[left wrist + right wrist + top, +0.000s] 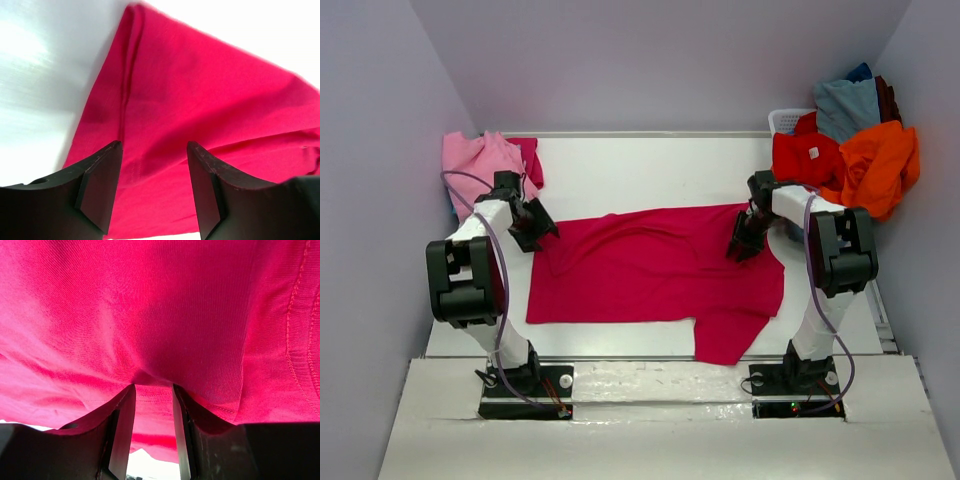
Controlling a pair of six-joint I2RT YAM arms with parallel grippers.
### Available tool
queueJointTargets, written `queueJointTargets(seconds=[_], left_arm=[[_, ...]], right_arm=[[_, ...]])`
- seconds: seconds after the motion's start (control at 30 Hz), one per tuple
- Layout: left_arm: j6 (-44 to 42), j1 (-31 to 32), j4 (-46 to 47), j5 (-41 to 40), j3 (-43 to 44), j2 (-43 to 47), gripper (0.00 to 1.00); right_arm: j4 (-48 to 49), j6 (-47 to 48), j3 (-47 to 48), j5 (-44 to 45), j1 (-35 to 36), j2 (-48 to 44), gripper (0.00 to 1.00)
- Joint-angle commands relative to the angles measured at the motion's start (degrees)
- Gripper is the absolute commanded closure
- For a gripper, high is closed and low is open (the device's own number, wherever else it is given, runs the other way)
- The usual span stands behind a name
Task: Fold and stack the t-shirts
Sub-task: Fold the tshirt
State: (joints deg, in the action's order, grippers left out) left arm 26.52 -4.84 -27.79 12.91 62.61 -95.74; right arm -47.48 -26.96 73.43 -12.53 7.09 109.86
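One soft, fine-knit crimson t-shirt [650, 270] lies flat, lightly creased.

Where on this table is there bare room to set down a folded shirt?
The far strip of the white table, between the light pink cotton t-shirt and the white basket, behind the spread crimson-magenta t-shirt. Crowded: centre and far right.
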Motion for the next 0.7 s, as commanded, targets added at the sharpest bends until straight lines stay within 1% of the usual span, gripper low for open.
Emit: queueJointTargets(seconds=[0.0,0.1,0.2,0.3,0.43,0.67], left_arm=[[1.4,0.4,3.5,2.6,6.9,-1.3,0.34],[1.7,0.4,3.8,2.8,11.3,-3.5,0.34],[1.4,0.4,1.7,2.5,15.9,-6.3,0.34],[1.2,0.4,0.8,1.9,18.4,-7.9,0.34],[1.2,-0.3,1.0,1.9,18.3,-8.5,0.34],[2.0,-3.6,3.9,7.0,14.3,-8.2,0.34]], right_arm=[[0.1,1.5,-2.1,1.6,-0.4,0.4,0.58],[0.1,1.5,-2.1,1.5,-0.4,0.4,0.59],[0.1,1.7,-2.0,1.5,-0.4,0.4,0.59],[0.1,1.8,-2.0,1.5,-0.4,0.5,0.59],[0.2,1.9,-1.9,1.2,-0.4,0.6,0.59],[0.0,2.1,-1.8,1.2,-0.9,1.2,0.59]])
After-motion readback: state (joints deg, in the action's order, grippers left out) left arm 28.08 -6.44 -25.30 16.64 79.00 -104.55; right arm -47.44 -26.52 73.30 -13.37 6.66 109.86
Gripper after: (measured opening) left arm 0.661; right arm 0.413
